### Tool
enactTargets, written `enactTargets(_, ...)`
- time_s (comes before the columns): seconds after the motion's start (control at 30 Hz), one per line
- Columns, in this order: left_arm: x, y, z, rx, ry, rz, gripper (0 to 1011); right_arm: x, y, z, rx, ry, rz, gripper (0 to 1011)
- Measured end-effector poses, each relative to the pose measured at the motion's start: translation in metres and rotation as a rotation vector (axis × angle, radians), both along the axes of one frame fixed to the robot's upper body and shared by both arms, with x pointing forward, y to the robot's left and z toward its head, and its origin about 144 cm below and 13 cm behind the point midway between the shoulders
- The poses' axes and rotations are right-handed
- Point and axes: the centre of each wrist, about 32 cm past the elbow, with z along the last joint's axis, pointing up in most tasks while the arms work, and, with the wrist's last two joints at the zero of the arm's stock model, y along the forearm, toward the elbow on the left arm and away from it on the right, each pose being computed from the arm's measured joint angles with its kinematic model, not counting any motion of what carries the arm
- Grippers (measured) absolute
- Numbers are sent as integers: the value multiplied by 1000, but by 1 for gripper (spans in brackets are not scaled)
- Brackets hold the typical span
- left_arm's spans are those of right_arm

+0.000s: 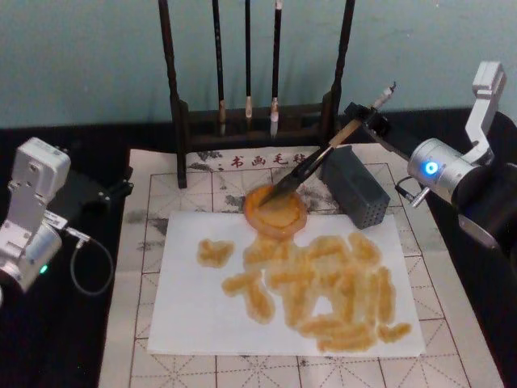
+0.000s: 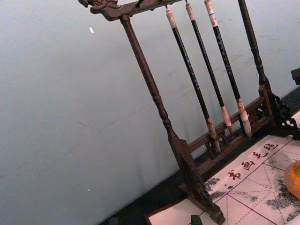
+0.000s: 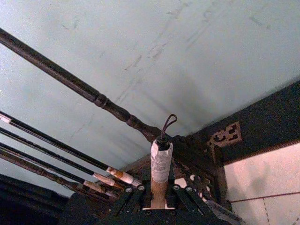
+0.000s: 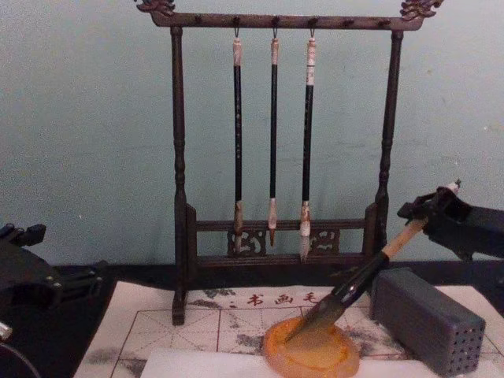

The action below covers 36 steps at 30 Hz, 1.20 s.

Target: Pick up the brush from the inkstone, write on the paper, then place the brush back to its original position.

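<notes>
White paper [image 1: 194, 315] is seen nearest, laid on the mat [image 1: 153, 202] and covered across its middle and right with amber strokes [image 1: 323, 283], but the new writing is judged not yet begun. The left gripper [image 1: 101, 192] is parked by the mat's left edge, away from the work. At the paper's far edge the inkstone [image 1: 279, 229] is found. The brush [image 1: 311, 162] is set with its dark tuft inside the dish, the handle slanting up and back to the right past the grey block [image 1: 355, 190]. The handle is clenched near its whitish end by the right gripper [image 1: 365, 121], which is seen in the right wrist view pressed to the wood on both sides. Behind stands the rack [image 1: 174, 97], hung with three thin brushes [image 1: 247, 65].

The first step, picking up the brush, is taken to be in hand: the tuft is still in the dish, but the handle is already gripped. What is called for next is judged to be a lifting of the brush out of the dish, still held, then writing on the paper
</notes>
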Motion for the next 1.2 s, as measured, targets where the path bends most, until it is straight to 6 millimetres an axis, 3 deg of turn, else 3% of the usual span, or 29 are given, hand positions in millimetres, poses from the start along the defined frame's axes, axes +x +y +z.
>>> enactTargets(1.2, 0, 0, 0, 0, 0, 0, 1001, 3, 6, 13, -165, -117, -36, 187)
